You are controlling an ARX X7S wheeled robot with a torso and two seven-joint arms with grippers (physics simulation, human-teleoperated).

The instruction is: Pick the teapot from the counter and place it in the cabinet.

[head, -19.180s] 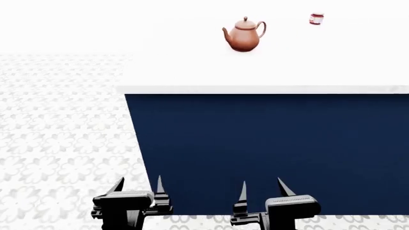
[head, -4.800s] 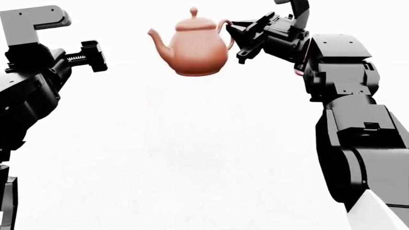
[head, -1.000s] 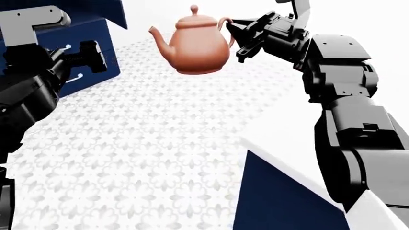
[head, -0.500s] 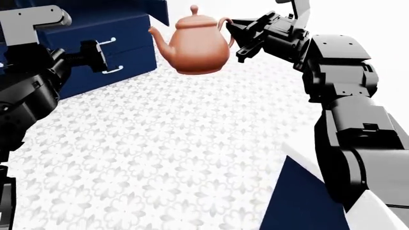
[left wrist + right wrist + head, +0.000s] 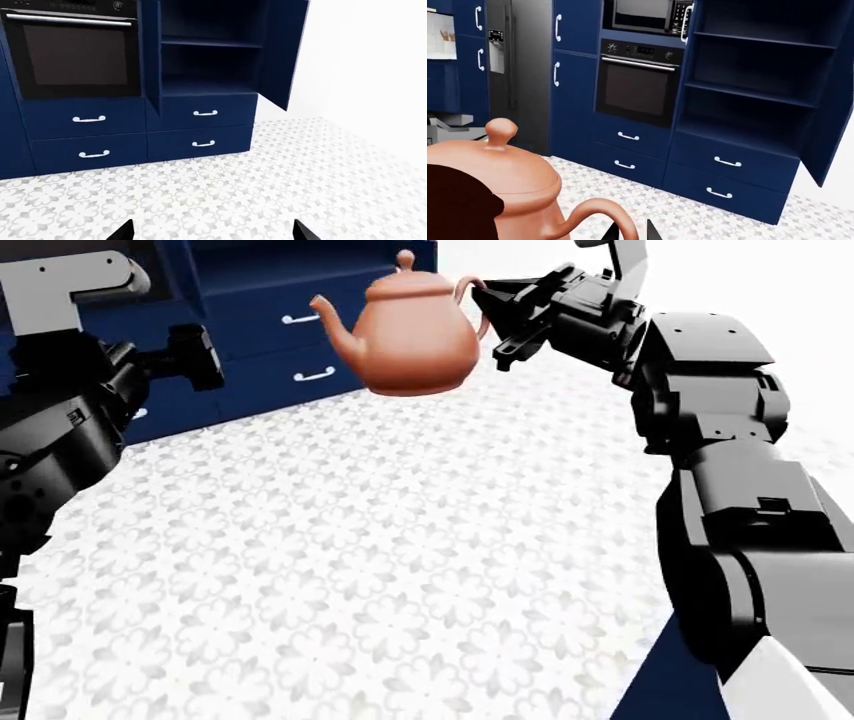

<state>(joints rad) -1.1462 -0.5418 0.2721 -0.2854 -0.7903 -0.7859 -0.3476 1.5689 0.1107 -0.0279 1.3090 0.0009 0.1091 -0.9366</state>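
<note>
The terracotta teapot [image 5: 400, 335] hangs in the air over the floor, upright, spout pointing left. My right gripper [image 5: 491, 322] is shut on its looped handle. In the right wrist view the handle [image 5: 602, 216] runs between the two dark fingertips of the right gripper [image 5: 631, 232], with the lid [image 5: 499, 131] close by. The navy cabinet [image 5: 760, 80] stands ahead with its door open and bare shelves; it also shows in the left wrist view [image 5: 208, 60]. My left gripper [image 5: 213, 234] is open and holds nothing; it is raised at the left [image 5: 200, 358]. Of the counter, only a navy corner [image 5: 650, 695] shows.
Navy drawers with white handles [image 5: 200, 129] [image 5: 314, 315] sit under the cabinet. A built-in oven [image 5: 637, 95] [image 5: 73, 55], a microwave [image 5: 644, 14] and a grey fridge [image 5: 514, 75] stand beside it. The open cabinet door [image 5: 283, 50] juts out. Floral floor tiles [image 5: 347, 570] lie between.
The view has swung round: the counter corner slid off to the lower right and the navy drawers came further in at the upper left. The teapot stays held in the right gripper.
</note>
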